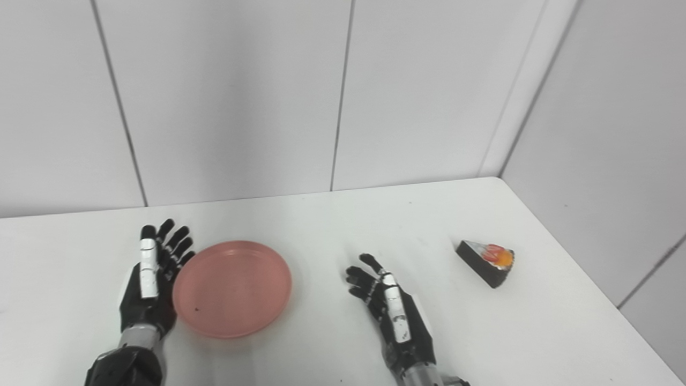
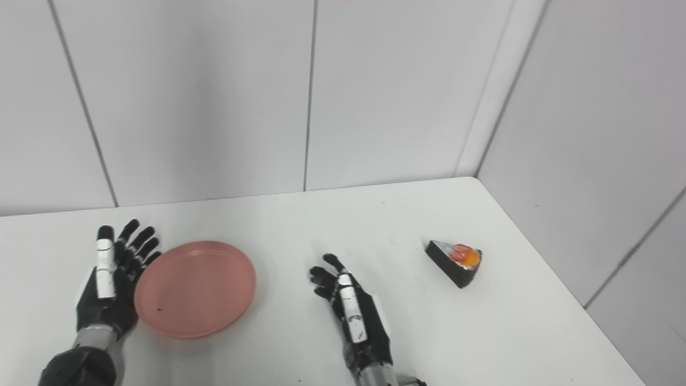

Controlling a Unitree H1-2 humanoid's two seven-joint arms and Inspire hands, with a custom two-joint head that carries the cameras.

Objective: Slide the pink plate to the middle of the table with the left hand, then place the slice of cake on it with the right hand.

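Observation:
The pink plate (image 1: 232,288) lies flat on the white table (image 1: 332,230), left of the middle. My left hand (image 1: 151,279) is open, edge-on, with its fingers against the plate's left rim. My right hand (image 1: 391,308) is open and empty, to the right of the plate with a gap between them. The slice of cake (image 1: 487,261), dark with a red and orange topping, sits at the right side of the table, well beyond my right hand. It also shows in the right eye view (image 2: 456,262).
White wall panels (image 1: 343,96) stand along the table's far edge and its right edge, meeting in a corner at the back right. The table's right edge (image 1: 589,289) runs close behind the cake.

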